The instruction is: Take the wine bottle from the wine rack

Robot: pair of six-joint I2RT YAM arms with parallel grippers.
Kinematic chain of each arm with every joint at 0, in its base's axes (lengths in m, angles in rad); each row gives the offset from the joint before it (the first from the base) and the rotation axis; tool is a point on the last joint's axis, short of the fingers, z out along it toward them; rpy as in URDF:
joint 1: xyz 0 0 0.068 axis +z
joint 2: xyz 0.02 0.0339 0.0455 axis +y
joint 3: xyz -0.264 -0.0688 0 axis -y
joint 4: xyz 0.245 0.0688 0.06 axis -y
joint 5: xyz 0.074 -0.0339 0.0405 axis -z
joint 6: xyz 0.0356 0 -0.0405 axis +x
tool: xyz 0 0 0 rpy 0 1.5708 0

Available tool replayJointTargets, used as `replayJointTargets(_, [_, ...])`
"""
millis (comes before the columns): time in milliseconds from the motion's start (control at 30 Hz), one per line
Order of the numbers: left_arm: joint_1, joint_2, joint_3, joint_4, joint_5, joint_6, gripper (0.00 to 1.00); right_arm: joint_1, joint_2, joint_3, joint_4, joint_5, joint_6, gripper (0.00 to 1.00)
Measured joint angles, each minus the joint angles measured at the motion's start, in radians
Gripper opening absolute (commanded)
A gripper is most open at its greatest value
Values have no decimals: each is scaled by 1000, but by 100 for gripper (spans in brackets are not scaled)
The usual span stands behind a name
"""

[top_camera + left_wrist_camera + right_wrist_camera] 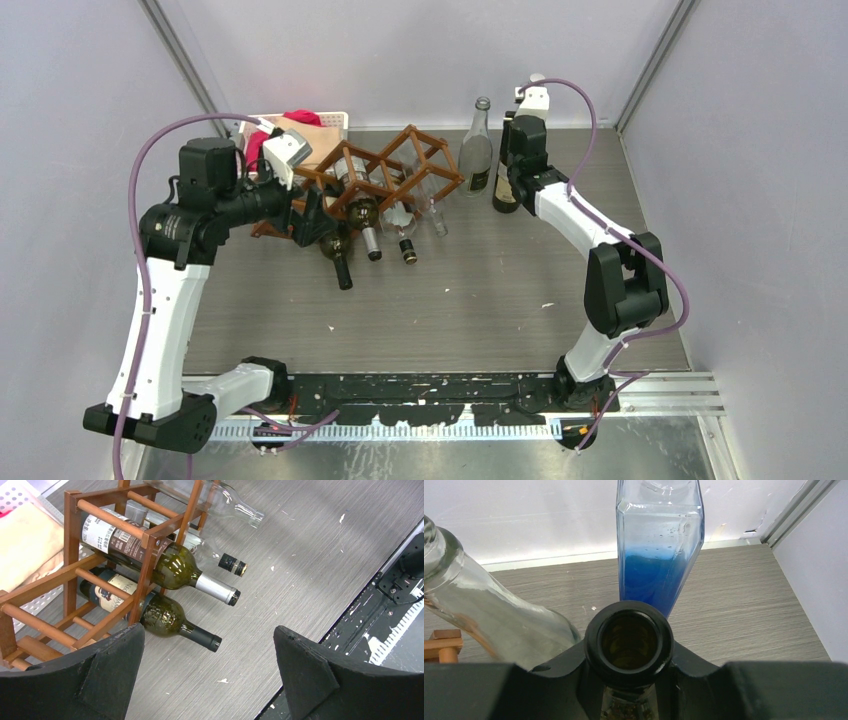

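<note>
The wine bottle (505, 192) is clamped at the neck by the right gripper (629, 687), its fingers (499, 690) drawn in tight against the glass. The bottle is stood upright on the table (480, 300), clear of the rack (385, 170), which lies off to the gripper's left. Its mouth is uncapped, and only darkness is seen inside. Just beyond the gripper a blue bottle (659, 555) is stood, partly filled with blue liquid. A clear bottle (494, 620), apparently empty, is stood close on the gripper's left.

The left gripper (207, 675) is held wide open, with nothing between its fingers (100, 680), over the table just in front of the rack. Ahead of it and to its left, two green bottles are laid in the rack's cells with their necks pointed out. The upper one (170, 565) is capped in silver foil. The lower one (160, 615) is capped in black, and its tip is nearest the gap between the fingers. Farther ahead, a black-capped bottle (232, 565) and an open glass bottle (230, 502) are also lodged in cells. Beyond the rack, a white basket (332, 120) is filled with a tan cloth (312, 145) and something red (300, 118).
</note>
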Motion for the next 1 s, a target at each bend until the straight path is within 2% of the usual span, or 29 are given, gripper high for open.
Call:
replayJointTargets(133, [0, -5, 0, 0, 0, 8, 100, -1, 0, -10, 18, -1, 0, 53])
replayJointTargets(233, [0, -5, 0, 0, 0, 12, 100, -1, -16, -16, 15, -5, 8, 72])
replayJointTargets(333, [0, -5, 0, -1, 0, 13, 100, -2, -66, -18, 6, -12, 23, 97])
replayJointTargets(667, [0, 15, 7, -27, -5, 16, 100, 51, -287, -18, -94, 12, 75, 100])
replayJointTargets(1000, [5, 19, 13, -59, -56, 64, 100, 261, -459, 11, -353, 143, 107, 100])
